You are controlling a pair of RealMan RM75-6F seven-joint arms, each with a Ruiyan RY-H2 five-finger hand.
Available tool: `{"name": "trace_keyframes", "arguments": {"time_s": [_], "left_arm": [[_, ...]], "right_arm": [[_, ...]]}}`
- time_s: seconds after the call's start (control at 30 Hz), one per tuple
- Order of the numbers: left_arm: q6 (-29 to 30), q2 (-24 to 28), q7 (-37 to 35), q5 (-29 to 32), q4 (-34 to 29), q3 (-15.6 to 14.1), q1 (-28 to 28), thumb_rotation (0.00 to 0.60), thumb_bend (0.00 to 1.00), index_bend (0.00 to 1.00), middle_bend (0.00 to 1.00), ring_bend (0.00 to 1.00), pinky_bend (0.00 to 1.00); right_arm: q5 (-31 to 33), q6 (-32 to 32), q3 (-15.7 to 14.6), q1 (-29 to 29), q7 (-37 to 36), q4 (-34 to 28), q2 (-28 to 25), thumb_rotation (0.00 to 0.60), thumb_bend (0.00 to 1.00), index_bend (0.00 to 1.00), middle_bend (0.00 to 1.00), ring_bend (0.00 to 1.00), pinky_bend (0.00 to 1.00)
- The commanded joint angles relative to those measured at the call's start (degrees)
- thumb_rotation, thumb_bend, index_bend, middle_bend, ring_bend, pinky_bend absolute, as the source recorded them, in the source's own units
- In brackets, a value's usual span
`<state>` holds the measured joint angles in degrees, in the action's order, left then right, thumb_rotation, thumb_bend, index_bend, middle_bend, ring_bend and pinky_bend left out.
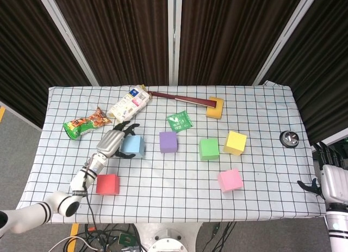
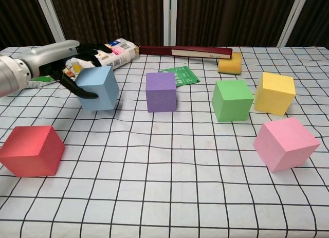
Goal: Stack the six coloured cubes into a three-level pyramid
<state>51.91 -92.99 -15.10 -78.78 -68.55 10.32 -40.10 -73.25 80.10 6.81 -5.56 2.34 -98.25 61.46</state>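
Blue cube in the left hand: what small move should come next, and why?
Probably carry the blue cube a little further right and set it down against the purple cube. The left hand holds it, a gap of bare cloth separates the two, and a pyramid base needs cubes in a touching row.

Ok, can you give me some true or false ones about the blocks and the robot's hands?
1. The left hand holds the blue cube. True.
2. The pink cube sits on top of the yellow cube. False: both lie on the table, apart.
3. The purple cube is between the blue cube and the green cube. True.
4. The right hand holds the red cube. False: it holds nothing, and the red cube lies near the left arm.
5. No cubes are stacked yet. True.
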Motion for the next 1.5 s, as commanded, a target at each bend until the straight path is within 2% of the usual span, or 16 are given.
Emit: {"name": "trace_keyframes", "arguments": {"time_s": [0.03, 0.3, 0.47, 0.83, 1.2, 1.5], "left_arm": [[-2.21, -2.74, 2.36, 2.87, 1.95, 1.56, -1.96, 0.600, 0.18, 0.11, 0.44, 0.04, 0.11], [-4.54, -8.46, 5.67, 7.08, 8.00, 2.57, -4.01, 0.600, 0.18, 0.11, 0.45, 0.06, 0.11], [-4.82, -10.08, 5.46, 7.78, 10.51, 2.95, -4.56, 0.600, 0.18, 0.11, 0.45, 0.06, 0.11], [-3.01, -10.97, 7.62, 8.75, 8.33, 4.16, -5.20, 0.600, 0.18, 0.11, 0.46, 0.08, 0.11], [-3.08, -13.33, 12.11, 12.39, 9.27, 5.05, -5.67, 0.600, 0.18, 0.11, 0.47, 0.08, 0.10], [-2.54, -14.04, 13.08, 13.51, 9.38, 5.73, -5.75, 0.600, 0.18, 0.10, 0.47, 0.08, 0.10]], "right_arm": [[-0.17, -0.12, 0.02, -0.08, 0.07, -0.12, -0.12, 0.600, 0.00, 0.00, 0.00, 0.00, 0.00], [-1.26, -0.43, 0.03, -0.59, 0.69, -0.93, -0.03, 0.600, 0.00, 0.00, 0.00, 0.00, 0.00], [-1.92, -0.39, 0.09, -0.90, 1.18, -1.40, 0.07, 0.600, 0.00, 0.00, 0.00, 0.00, 0.00], [-1.85, -0.88, 0.03, -1.22, 1.59, -1.19, 0.68, 0.600, 0.00, 0.00, 0.00, 0.00, 0.00], [-1.50, -1.14, -0.10, -1.16, 1.54, -0.60, 1.05, 0.600, 0.00, 0.00, 0.00, 0.00, 0.00], [-1.26, -1.30, -0.16, -1.08, 1.46, -0.06, 1.23, 0.600, 0.00, 0.00, 0.00, 0.00, 0.00]]}}
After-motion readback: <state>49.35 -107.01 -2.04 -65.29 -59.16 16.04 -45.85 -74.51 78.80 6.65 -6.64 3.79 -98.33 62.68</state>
